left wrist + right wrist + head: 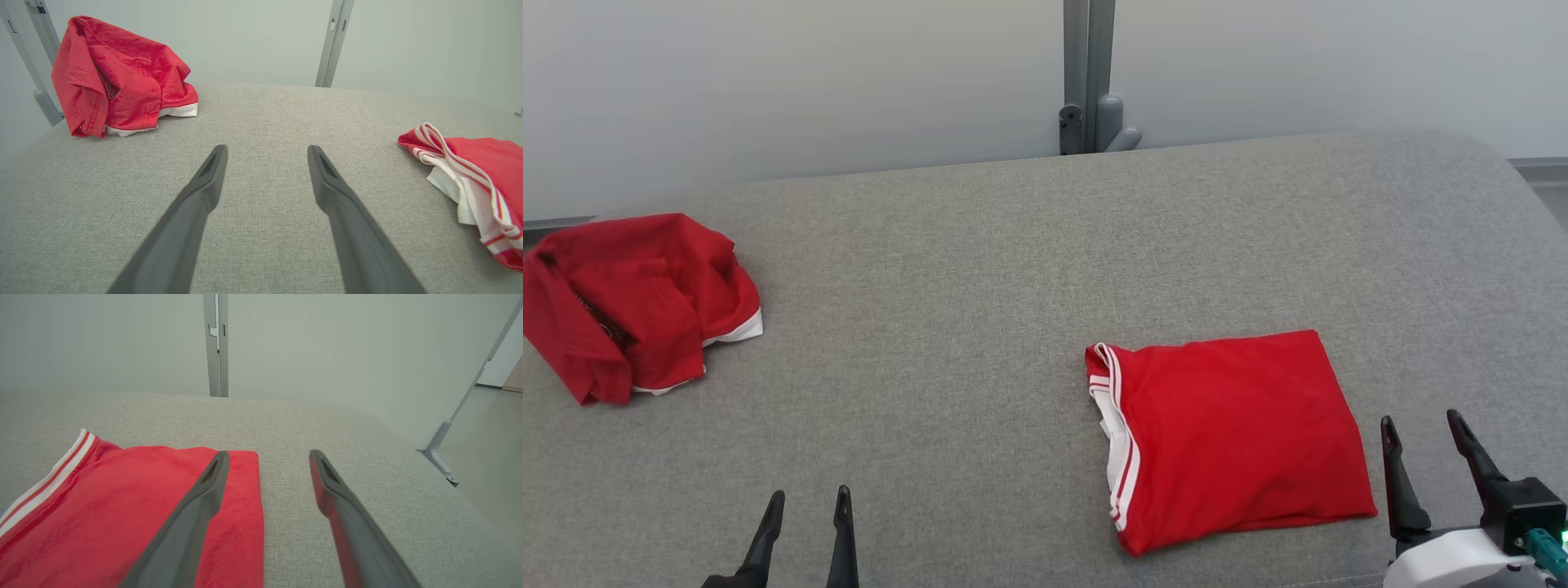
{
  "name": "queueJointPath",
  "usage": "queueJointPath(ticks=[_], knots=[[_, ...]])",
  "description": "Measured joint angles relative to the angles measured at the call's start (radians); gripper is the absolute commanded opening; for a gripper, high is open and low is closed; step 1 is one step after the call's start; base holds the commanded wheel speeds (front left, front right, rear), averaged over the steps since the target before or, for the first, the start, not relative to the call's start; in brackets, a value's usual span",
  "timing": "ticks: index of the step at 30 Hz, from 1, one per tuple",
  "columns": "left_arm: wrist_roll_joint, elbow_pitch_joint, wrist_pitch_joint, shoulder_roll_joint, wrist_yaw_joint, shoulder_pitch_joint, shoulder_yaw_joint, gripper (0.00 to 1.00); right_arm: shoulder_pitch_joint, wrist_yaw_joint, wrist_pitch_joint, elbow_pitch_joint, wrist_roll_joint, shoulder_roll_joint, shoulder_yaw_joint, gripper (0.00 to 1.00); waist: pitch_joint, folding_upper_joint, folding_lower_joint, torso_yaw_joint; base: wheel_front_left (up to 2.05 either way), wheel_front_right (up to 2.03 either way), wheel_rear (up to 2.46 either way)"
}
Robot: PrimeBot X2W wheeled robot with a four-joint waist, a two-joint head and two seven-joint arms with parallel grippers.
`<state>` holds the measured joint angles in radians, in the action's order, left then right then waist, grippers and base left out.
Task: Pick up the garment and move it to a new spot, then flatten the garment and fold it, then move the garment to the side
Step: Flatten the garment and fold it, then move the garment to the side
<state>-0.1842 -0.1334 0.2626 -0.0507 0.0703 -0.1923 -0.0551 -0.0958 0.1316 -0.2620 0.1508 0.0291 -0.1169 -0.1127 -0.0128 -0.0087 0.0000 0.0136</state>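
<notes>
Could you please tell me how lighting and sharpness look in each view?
Head view: soft, even light, faint shadows, folded garment sharp. Left wrist view: wide-angle stretch, crumpled garment crisp. Right wrist view: jaws blur near the bottom edge, no glare.

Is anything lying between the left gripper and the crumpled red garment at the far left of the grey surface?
Nothing visible. Only bare grey surface lies between the open left gripper and the crumpled garment. The folded garment sits off to the right, beside the right gripper, outside that path.
</notes>
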Motion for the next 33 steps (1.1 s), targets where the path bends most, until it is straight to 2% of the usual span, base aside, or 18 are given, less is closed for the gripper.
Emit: queueJointPath(ticks=[5, 23, 26, 29, 33], knots=[[0.0, -0.012, 0.0, 0.0, 0.0, 0.001, -0.001, 1.0, -0.012, 0.0, 0.0, 0.001, -0.004, 0.02, 0.026, 1.0, -0.009, 0.0, 0.0, 0.003, 0.0, 0.0, 0.0], [0.003, -0.024, 0.0, 0.0, 0.008, 0.002, -0.002, 1.0, -0.012, 0.0, 0.0, 0.021, -0.002, 0.011, 0.04, 1.0, -0.01, 0.0, 0.0, 0.013, 0.0, 0.0, 0.0], [0.003, -0.026, 0.0, 0.0, 0.009, 0.002, -0.001, 1.0, -0.004, 0.0, 0.0, 0.039, 0.051, 0.012, 0.028, 1.0, -0.008, 0.0, 0.0, 0.013, 0.0, 0.0, 0.0], [0.001, -0.024, 0.0, 0.0, 0.008, 0.002, -0.001, 1.0, 0.038, 0.0, 0.006, 0.094, 0.132, -0.019, 0.061, 1.0, -0.002, 0.0, 0.0, 0.011, 0.0, 0.0, 0.0], [-0.01, -0.016, 0.0, 0.001, 0.007, 0.005, 0.001, 1.0, 0.161, 0.0, 0.176, 0.148, 0.242, -0.116, 0.136, 1.0, 0.02, 0.0, 0.0, 0.002, 0.0, 0.0, 0.0]])
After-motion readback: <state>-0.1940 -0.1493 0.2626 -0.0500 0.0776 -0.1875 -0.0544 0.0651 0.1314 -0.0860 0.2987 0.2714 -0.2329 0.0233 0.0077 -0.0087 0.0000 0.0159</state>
